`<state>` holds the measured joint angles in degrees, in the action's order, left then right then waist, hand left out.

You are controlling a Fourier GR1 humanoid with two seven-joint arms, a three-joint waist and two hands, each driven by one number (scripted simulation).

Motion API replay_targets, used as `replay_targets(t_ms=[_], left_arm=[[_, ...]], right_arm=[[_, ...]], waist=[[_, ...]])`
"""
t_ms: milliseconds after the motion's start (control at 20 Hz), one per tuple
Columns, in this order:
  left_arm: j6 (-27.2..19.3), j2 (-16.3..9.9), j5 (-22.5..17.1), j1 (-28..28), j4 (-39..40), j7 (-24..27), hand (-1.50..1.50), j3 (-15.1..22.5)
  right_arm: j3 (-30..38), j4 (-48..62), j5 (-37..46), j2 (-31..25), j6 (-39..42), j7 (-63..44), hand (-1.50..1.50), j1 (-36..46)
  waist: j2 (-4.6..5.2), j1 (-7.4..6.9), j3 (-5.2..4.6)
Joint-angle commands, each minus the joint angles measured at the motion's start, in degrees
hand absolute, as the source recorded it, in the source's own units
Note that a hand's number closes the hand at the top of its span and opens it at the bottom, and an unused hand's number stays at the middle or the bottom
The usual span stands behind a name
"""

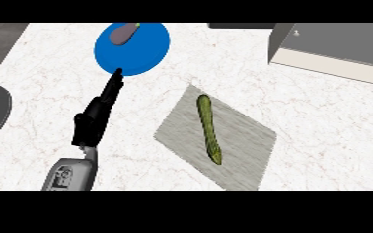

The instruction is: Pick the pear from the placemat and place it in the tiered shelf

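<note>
A long, thin green thing lies on the grey placemat, and it looks more like a stalk than a pear. Far to the left a blue plate holds a small purple eggplant, and the grey shelf sits far right. The left hand reaches toward the plate with straight fingers, holding nothing.

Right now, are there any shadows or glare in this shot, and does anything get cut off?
Head view: flat, even light, no glare; no clear shadow under the long green vegetable or left robot hand. The grey shelf is cropped at the right edge.
</note>
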<state>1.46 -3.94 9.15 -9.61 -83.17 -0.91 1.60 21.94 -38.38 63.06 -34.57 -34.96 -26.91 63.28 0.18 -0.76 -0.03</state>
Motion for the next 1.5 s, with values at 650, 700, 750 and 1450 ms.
replay_targets(t_ms=[650,700,750,1450], left_arm=[[0.44,0.17,-0.53,1.38,-3.93,-2.79,0.0,-0.06],[-1.8,2.24,1.62,3.3,-1.64,0.52,0.0,1.63],[2.41,-1.38,-2.06,1.12,-2.89,-1.64,0.0,-1.49],[-0.42,0.11,0.03,0.68,-0.17,-0.45,0.0,-1.25]], right_arm=[[4.48,-9.6,-17.09,-0.25,5.41,4.66,-1.5,-1.15],[3.78,-8.75,-15.87,-0.53,4.25,3.3,-1.5,0.29],[4.65,-5.22,-16.46,-1.41,3.3,4.19,-1.5,3.27],[13.41,-26.91,-21.22,-11.31,7.35,-16.05,-1.5,-2.69]], waist=[[-0.34,0.63,0.03],[-0.21,0.44,0.01],[-0.04,-0.09,0.02],[-0.69,1.98,-0.02]])
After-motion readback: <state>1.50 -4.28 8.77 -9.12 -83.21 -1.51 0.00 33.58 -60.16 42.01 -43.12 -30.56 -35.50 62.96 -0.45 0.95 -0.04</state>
